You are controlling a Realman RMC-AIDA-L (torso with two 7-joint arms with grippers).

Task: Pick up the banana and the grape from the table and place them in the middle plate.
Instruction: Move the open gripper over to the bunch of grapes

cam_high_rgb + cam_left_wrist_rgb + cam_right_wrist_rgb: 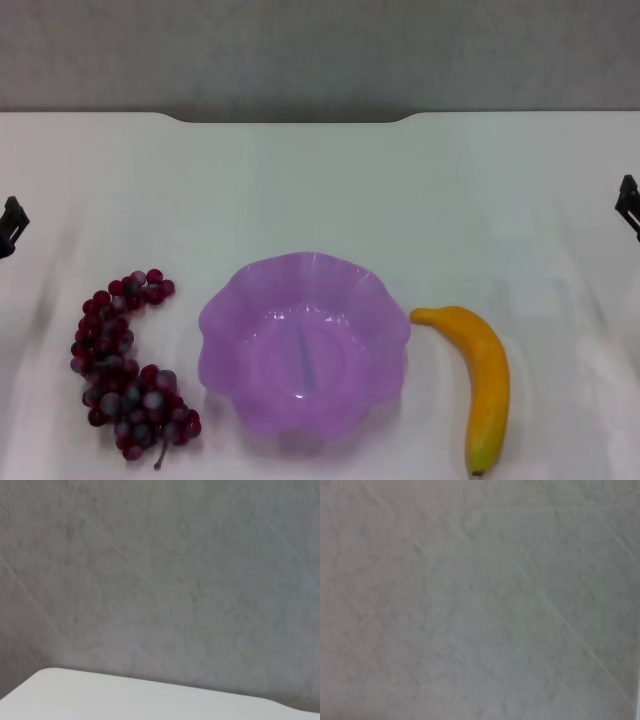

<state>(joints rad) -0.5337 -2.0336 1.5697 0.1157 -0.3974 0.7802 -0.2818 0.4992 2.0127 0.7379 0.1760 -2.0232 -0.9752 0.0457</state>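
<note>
The purple middle plate (305, 345) with its wavy rim sits empty at the front middle of the white table (320, 190). The grape (128, 365), a dark red and purple bunch, lies on the table just left of the plate. The banana (480, 378), yellow-orange with a greenish tip, lies on the table just right of it. My left gripper (10, 226) shows only as a dark tip at the far left edge, well away from the grape. My right gripper (628, 204) shows only as a dark tip at the far right edge, away from the banana.
The table's notched far edge (290, 118) meets a grey floor behind. The left wrist view shows grey floor and a white table corner (100, 695). The right wrist view shows only grey floor.
</note>
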